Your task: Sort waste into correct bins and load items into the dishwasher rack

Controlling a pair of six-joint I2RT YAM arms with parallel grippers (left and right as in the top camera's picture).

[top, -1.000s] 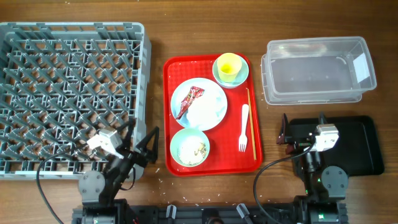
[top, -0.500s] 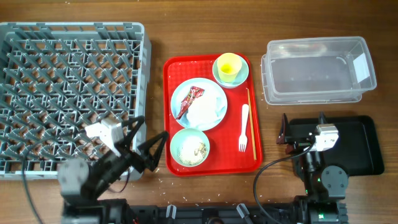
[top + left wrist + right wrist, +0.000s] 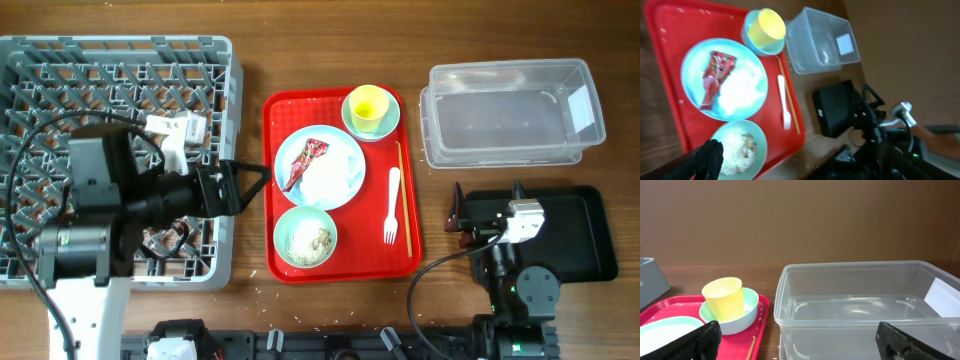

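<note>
Two claws, both spread wide and holding nothing. The right claw (image 3: 487,200) hangs low over the black tray (image 3: 575,235), nearest me. The left claw (image 3: 250,188) sits out over the rack's (image 3: 120,100) right edge, aimed at the red tray (image 3: 360,225).

On that tray, closest first: a bowl (image 3: 305,238) with rice scraps (image 3: 318,240), then the fork (image 3: 392,205) and wooden stick (image 3: 399,190). Next comes the plate (image 3: 320,168), which carries the wrapper (image 3: 305,163) beside what I take to be the napkin (image 3: 338,172), though it reads soft from the wrist. Farthest is the yellow cup (image 3: 367,103) in the second bowl (image 3: 390,122). Beyond the black tray, the clear tub (image 3: 515,112) stands empty on the table (image 3: 330,40).

I judge nothing is sorted yet and the first waste pick is still to be made. Next I would lower the left claw over the wrapper and pinch it lightly without shoving the plate.
</note>
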